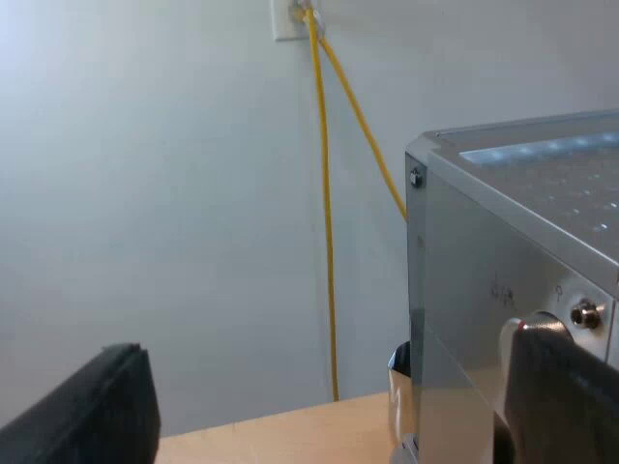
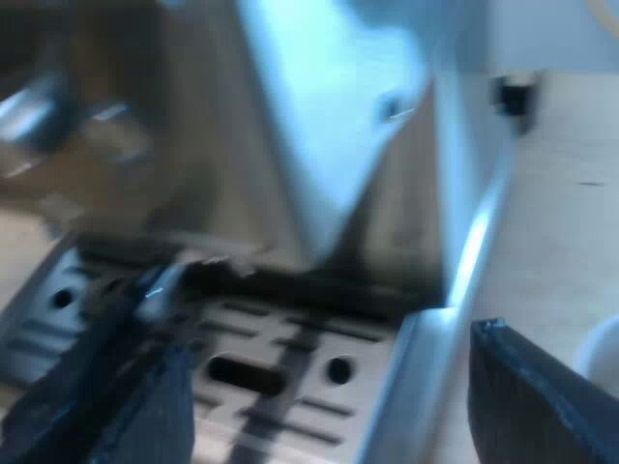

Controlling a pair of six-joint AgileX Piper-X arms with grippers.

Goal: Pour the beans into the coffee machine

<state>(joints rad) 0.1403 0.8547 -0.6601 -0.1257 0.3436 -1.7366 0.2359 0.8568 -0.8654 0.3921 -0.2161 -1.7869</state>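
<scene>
Two released pincers — left pincer (image 1: 334,350) beside the espresso machine (image 1: 522,222), right pincer (image 2: 331,346) over its drip tray (image 2: 276,336); yellow cables (image 1: 326,213) beyond.

Soft, even daylight, with pale glare atop the espresso machine (image 1: 503,280).

A plain pale wall (image 1: 145,193) carries a white socket plate (image 1: 287,19). Two yellow cables (image 1: 327,242) hang from it, dropping behind a light wooden tabletop (image 1: 290,430).
</scene>
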